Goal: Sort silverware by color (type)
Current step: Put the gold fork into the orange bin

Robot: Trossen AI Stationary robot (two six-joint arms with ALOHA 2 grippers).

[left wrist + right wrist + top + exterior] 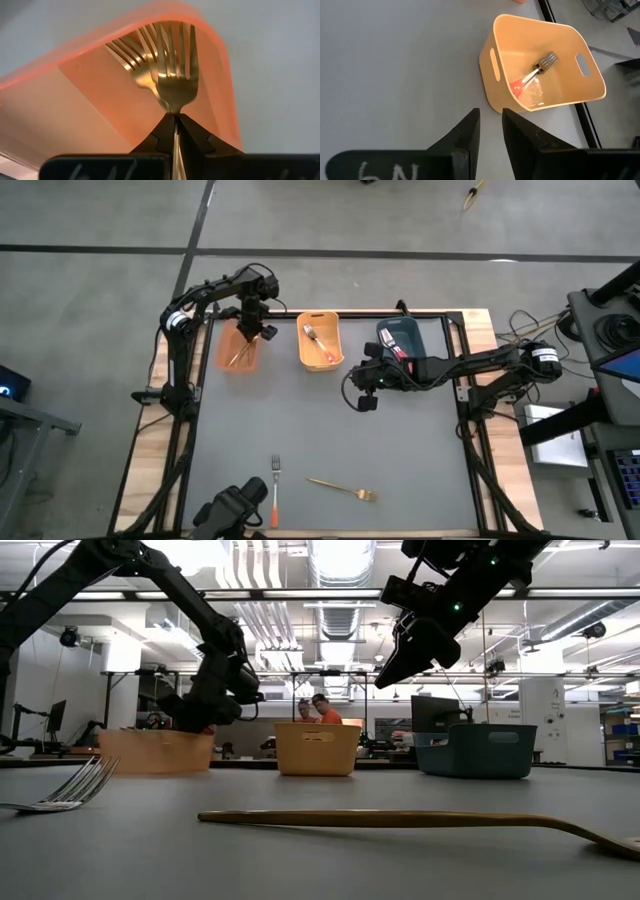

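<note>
My left gripper (252, 320) (212, 710) reaches into the translucent orange bin (238, 350) (155, 752) at the table's far left and is shut on a gold fork (175, 65). More gold forks (132, 57) lie in that bin. My right gripper (365, 385) (490, 125) hovers narrowly open above the table, holding nothing, near the yellow bin (320, 340) (545, 65). That bin holds a red-pink-handled fork (535, 75). An orange-handled fork (275, 490) and a gold fork (342, 488) (400, 820) lie flat near the table's near edge. My left gripper pinches the gold fork between its two fingers (197, 135) at the top of the handle, just behind the neck (174, 111). The fingers point down from above and lie along the fork. Its tines point away from the fingers into the orange bin.
A dark blue bin (400, 338) (475, 750) with red-handled pieces stands at the far right, beside the yellow bin. A black camera mount (230, 510) sits at the near edge, left of the orange-handled fork. The grey mat's middle (320, 430) is bare. People show in the room beyond.
</note>
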